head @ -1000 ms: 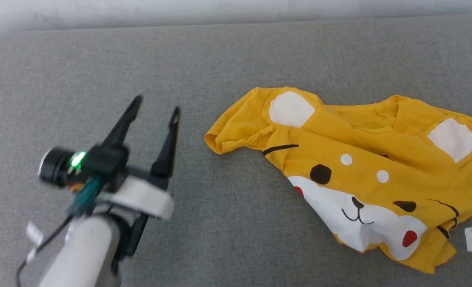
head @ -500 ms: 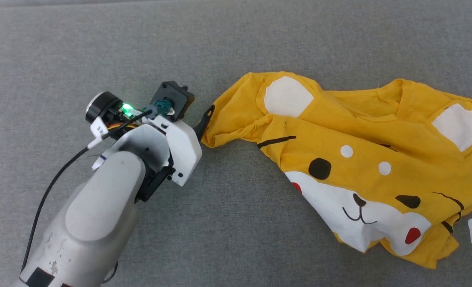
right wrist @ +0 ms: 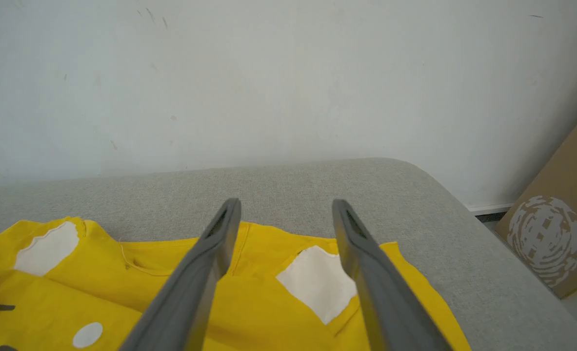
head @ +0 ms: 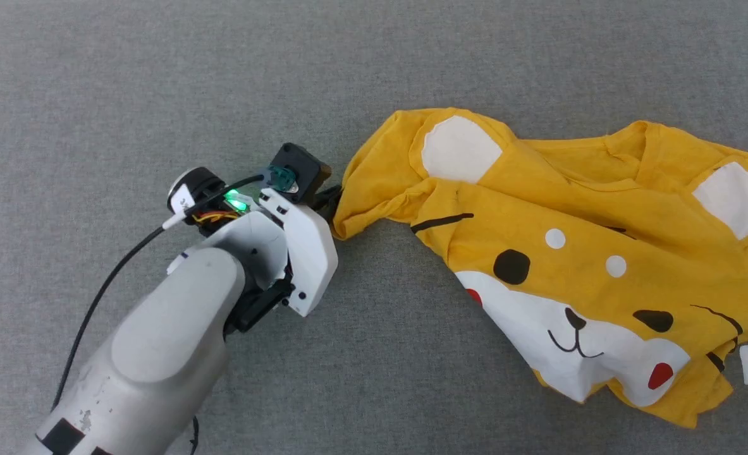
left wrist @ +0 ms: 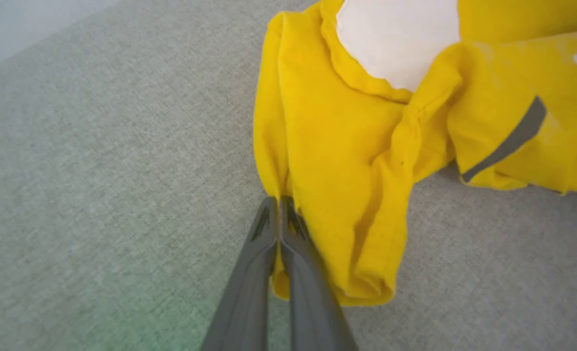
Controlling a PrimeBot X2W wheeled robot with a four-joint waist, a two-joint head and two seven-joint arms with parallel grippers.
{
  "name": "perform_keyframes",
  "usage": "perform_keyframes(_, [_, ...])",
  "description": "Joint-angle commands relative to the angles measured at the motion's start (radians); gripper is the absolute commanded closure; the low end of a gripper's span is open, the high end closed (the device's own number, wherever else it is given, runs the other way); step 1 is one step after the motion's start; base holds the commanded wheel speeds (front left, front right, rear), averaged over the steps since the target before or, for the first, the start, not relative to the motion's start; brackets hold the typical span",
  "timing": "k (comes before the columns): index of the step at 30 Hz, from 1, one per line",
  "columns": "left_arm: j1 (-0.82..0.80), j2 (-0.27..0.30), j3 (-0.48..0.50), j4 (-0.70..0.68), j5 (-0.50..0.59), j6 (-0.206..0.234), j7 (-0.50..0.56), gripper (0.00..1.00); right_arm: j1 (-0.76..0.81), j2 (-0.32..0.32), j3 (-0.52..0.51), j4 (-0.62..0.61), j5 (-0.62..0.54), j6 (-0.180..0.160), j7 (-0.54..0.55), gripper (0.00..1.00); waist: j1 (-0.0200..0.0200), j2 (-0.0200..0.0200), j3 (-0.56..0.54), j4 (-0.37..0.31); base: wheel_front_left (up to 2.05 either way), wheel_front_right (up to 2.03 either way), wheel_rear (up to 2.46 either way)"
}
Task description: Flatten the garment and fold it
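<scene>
One grip made, nothing flattened or folded yet. Crumpled on grey woven surface [head: 159,95]: small bright-yellow cartoon-face T-shirt [head: 576,253], left gripper [left wrist: 279,204] clamped on its bunched sleeve end (a thin pinch); right gripper [right wrist: 287,204] spread open, empty, over the opposite side.

No lettering is legible; the cardboard sheet [right wrist: 576,161] bears a pale round swirl emblem [right wrist: 545,239].

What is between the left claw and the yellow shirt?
Nothing: in the left wrist view the left gripper is shut on the garment's bunched edge.
</scene>
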Motion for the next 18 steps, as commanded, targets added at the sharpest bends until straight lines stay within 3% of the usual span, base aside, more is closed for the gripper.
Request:
perform_keyframes(1, [0.004, 0.021, -0.026, 0.007, -0.021, -0.007, 0.012, 1.00, -0.013, 0.003, 0.001, 0.002, 0.007, -0.002, 0.000, 0.00, 0.0000, 0.0000, -0.001, 0.002, 0.00, 0.00, 0.00])
perform_keyframes(9, [-0.028, 0.043, 0.001, -0.001, -0.047, 0.003, -0.072, 1.00, -0.013, 0.003, 0.000, 0.001, 0.011, -0.002, -0.001, 0.00, 0.0000, 0.0000, -0.005, 0.003, 0.00, 0.00, 0.00])
perform_keyframes(18, [-0.069, 0.097, 0.090, 0.007, 0.016, 0.126, -0.181, 1.00, -0.008, 0.003, 0.008, 0.006, 0.017, -0.002, -0.004, 0.00, 0.0000, 0.0000, 0.004, 0.001, 0.00, 0.00, 0.00])
